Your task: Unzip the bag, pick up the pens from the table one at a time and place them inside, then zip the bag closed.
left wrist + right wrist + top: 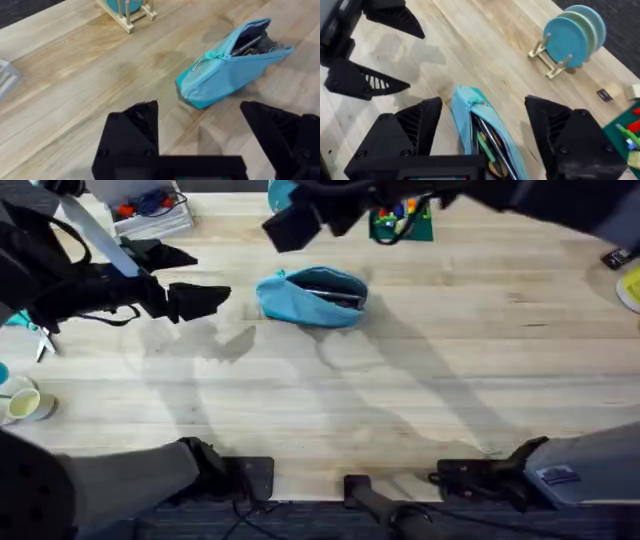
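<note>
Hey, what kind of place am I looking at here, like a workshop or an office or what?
Probably a robot lab workbench: a light-wood table with two arms mounted at its edge, props like a blue pencil pouch and a plate rack, and clutter at the far side.
</note>
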